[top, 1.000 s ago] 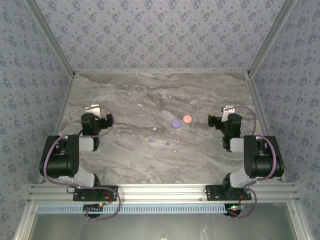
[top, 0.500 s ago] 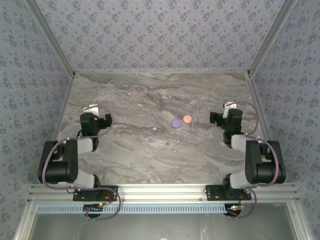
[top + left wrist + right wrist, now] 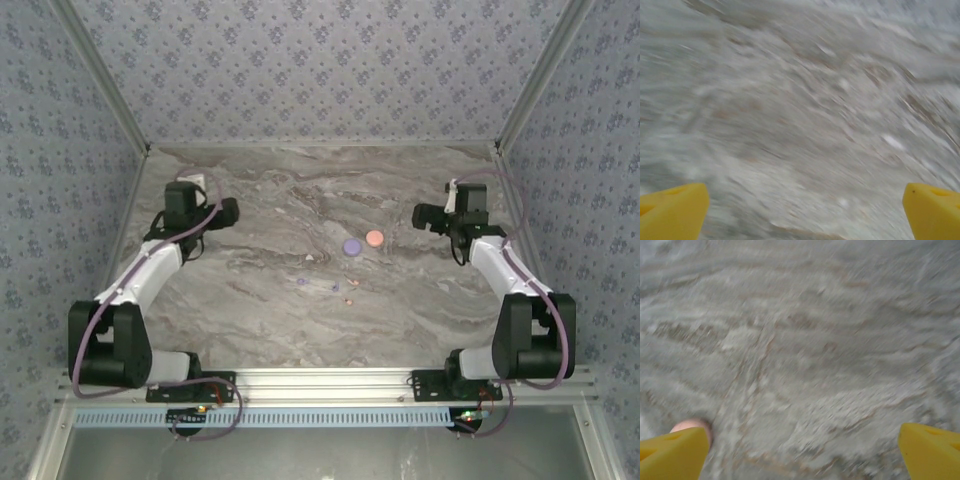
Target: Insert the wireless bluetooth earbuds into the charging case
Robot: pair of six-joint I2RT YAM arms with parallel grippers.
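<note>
- The left hand hangs over the table at about 9 o'clock from the two round cases, well apart from them. Its yellow fingertips sit at opposite edges of the wrist view, so it is spread wide and carries nothing.
- The right hand hovers near the salmon case, at its 2 o'clock. It is likewise spread and empty, and a pink rim shows beside one fingertip in its wrist view.
- Both hands probably stand open at the flanks because no piece is picked up yet; the approach looks like the step in hand.
- Cases: two. The lilac case lies just beside the salmon one, at its 8 o'clock. Whether either is open is too small to tell.
- Earbuds: seemingly four, loose on the table between 6 and 8 o'clock of the lilac case. Two are lilac earbuds and two are pink earbuds. None sits in a case.
</note>
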